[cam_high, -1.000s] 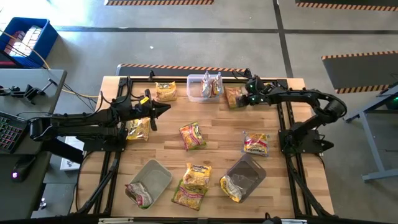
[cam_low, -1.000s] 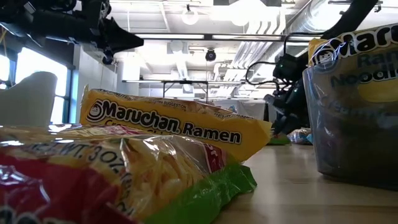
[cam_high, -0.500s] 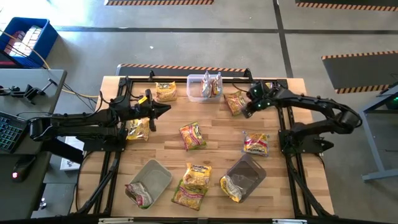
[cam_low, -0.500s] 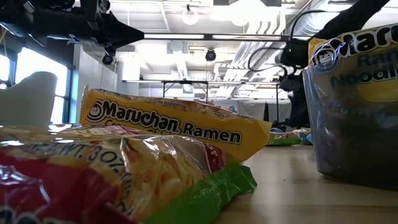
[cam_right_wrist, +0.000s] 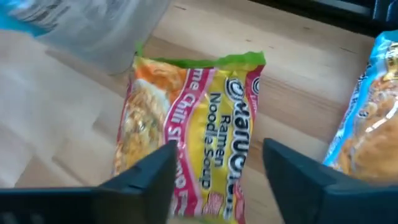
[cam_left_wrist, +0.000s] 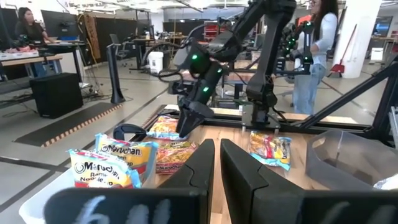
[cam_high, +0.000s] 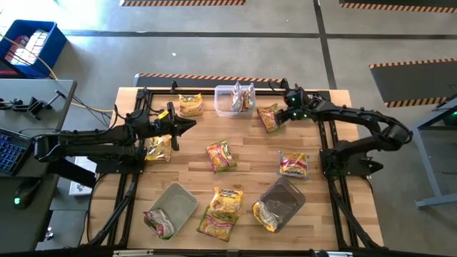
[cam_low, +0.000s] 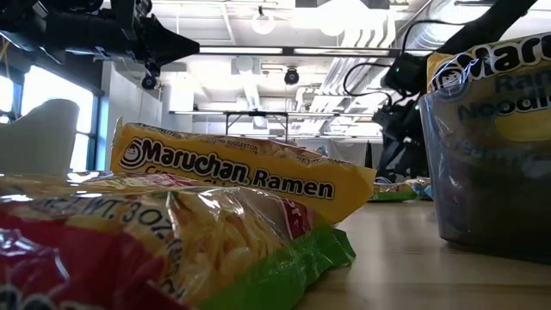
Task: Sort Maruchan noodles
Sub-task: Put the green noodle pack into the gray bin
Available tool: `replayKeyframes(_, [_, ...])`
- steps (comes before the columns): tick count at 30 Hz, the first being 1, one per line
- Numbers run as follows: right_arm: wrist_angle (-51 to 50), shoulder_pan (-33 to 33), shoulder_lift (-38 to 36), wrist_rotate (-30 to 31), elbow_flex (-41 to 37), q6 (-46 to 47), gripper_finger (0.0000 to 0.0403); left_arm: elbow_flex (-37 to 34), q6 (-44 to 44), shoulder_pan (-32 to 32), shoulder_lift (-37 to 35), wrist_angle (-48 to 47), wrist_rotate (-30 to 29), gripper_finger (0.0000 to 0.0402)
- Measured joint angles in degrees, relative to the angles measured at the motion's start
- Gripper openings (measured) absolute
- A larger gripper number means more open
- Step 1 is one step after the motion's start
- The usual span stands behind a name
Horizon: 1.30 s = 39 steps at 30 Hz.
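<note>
My right end effector [cam_high: 284, 108] hangs with its fingers spread just above a yellow, pink-edged crinkly ramen packet with a green end [cam_right_wrist: 199, 143], which lies flat on the wooden worktop [cam_high: 250, 171] near the upper middle of the high view, beside the clear plastic tub [cam_high: 235, 100] at the top edge. Nothing is between my fingers. My left end effector [cam_high: 187, 124] waits pressed together and empty at the left of the high view, above another yellow packet [cam_high: 158, 148].

By my judgement the sorting is barely under way. That top tub holds a couple of silvery packets [cam_high: 242, 96]; a second clear tub [cam_high: 173, 207] at lower left holds one pink-red packet [cam_high: 160, 222], and a third, darker tub [cam_high: 280, 202] at lower right holds one yellow packet [cam_high: 265, 214]. Still loose on the worktop are the packet under me, another beside it at upper right, one at upper left [cam_high: 190, 104], one under my left end effector, one at centre [cam_high: 221, 155], one at right [cam_high: 293, 164] and two overlapping at the bottom middle [cam_high: 221, 212].
</note>
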Motion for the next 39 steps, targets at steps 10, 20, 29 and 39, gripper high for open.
replayKeyframes(10, [7.55, -3.48, 12.26, -10.06, 0.22, 0.99, 0.0302, 0.00, 0.00, 0.00, 0.00, 0.00, 0.44, 0.0019])
replayKeyframes(20, [13.69, -3.29, 15.38, -16.08, 0.15, 2.27, 0.0237, 0.00, -0.40, -0.01, 0.00, 0.00, 0.44, 0.0019])
replayKeyframes(29, [14.68, -3.29, 15.10, -16.58, 0.15, -0.13, 0.0039, 0.00, -0.46, 0.00, 0.00, 0.00, 0.44, 0.0019])
replayKeyframes(39, [12.15, -2.45, 8.41, -16.31, -0.09, -4.56, 0.0002, 0.00, -0.98, 0.00, 0.00, 0.02, 0.44, 0.0019])
